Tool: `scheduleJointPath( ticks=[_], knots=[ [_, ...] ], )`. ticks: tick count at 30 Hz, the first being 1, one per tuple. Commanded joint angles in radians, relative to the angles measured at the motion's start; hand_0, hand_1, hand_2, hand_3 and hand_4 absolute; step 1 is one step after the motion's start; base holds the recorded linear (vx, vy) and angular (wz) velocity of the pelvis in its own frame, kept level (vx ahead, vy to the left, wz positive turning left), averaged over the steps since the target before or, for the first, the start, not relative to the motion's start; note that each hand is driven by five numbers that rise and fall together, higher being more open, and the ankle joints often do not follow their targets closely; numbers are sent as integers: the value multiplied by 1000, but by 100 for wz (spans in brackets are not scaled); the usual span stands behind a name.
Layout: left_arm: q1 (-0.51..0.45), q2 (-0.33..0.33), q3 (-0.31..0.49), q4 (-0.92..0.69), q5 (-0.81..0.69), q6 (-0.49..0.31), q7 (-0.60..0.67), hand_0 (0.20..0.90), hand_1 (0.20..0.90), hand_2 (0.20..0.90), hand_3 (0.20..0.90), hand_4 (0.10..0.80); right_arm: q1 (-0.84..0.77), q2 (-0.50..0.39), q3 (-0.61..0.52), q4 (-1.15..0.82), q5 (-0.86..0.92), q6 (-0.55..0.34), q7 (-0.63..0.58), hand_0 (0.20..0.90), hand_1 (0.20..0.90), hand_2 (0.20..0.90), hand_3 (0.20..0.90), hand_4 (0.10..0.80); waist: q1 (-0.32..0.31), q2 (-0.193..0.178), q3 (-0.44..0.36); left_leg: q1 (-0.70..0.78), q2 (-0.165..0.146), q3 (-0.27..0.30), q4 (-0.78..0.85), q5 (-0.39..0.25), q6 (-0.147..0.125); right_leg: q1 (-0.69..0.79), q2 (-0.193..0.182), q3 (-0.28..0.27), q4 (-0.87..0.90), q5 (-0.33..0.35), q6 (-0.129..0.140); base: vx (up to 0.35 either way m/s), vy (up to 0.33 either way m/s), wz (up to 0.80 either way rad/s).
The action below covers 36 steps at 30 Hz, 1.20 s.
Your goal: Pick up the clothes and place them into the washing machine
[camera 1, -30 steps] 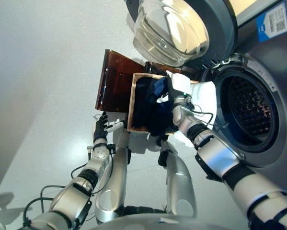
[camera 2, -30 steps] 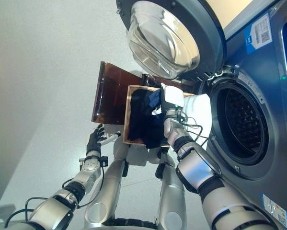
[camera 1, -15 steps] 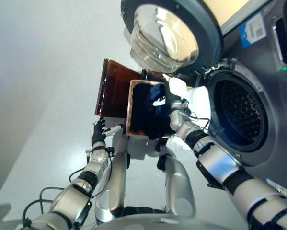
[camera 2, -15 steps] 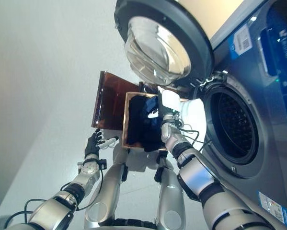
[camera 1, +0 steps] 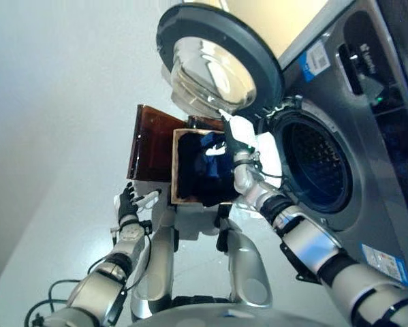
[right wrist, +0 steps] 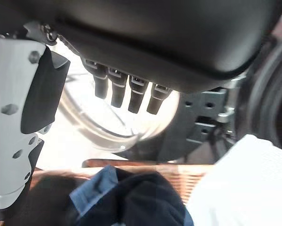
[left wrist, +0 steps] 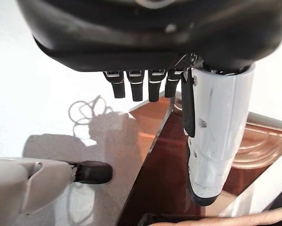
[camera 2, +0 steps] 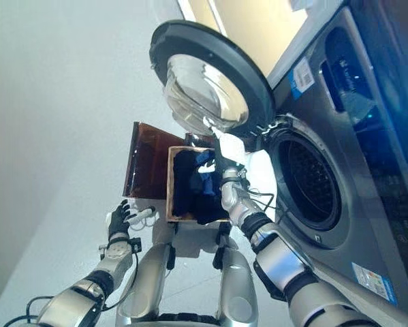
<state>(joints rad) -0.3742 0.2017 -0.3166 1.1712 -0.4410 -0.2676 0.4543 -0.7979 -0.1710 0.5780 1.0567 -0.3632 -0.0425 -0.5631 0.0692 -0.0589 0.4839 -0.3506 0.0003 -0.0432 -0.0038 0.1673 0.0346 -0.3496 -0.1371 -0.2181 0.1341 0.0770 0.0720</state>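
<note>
My right hand has lifted off the dark clothes in the basket, fingers straight; left hand hangs spread below it.

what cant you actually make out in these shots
- Bottom of the brown box: the dark clothes fill it in both eye views, so how many garments lie there is unclear.
- Drum of the washing machine: too dark in the eye views to tell whether it holds anything.
- White cloth: cut off by the right wrist view's edge, and the right robot hand partly covers it in the eye views.
</note>
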Motion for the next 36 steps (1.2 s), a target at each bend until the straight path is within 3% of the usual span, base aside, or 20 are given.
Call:
scheduleJointPath(
  ticks=[1,12,28,36],
  knots=[
    [14,-5,14,52,21,-30,7,900,900,900,900,800,-14,6,-20,28,12,-47,-12,900,900,900,900,800,2,-14,-77,-13,7,-2,32,-64,-49,15,-84,30,-10,16,59,-12,7,-3],
    [-2,-10,7,33,16,-31,-4,900,900,900,900,800,-50,8,-7,246,12,-26,18,900,900,900,900,800,16,9,-58,-22,0,-10,10,-45,-49,0,-86,28,-19,28,55,-2,3,-1],
    [-12,-4,-34,-166,-9,-67,6,900,900,900,900,800,-156,-14,12,282,27,-6,21,900,900,900,900,800,51,51,33,-86,-7,-22,3,-13,-53,-58,-89,21,-12,42,52,-14,1,3],
    [-5,5,-45,-241,-19,-72,15,900,900,900,900,800,-229,-14,22,285,43,-2,16,900,900,900,900,800,66,65,36,-162,-9,-33,-6,6,-56,-133,-88,12,-4,43,49,-4,-1,2]
  ],
)
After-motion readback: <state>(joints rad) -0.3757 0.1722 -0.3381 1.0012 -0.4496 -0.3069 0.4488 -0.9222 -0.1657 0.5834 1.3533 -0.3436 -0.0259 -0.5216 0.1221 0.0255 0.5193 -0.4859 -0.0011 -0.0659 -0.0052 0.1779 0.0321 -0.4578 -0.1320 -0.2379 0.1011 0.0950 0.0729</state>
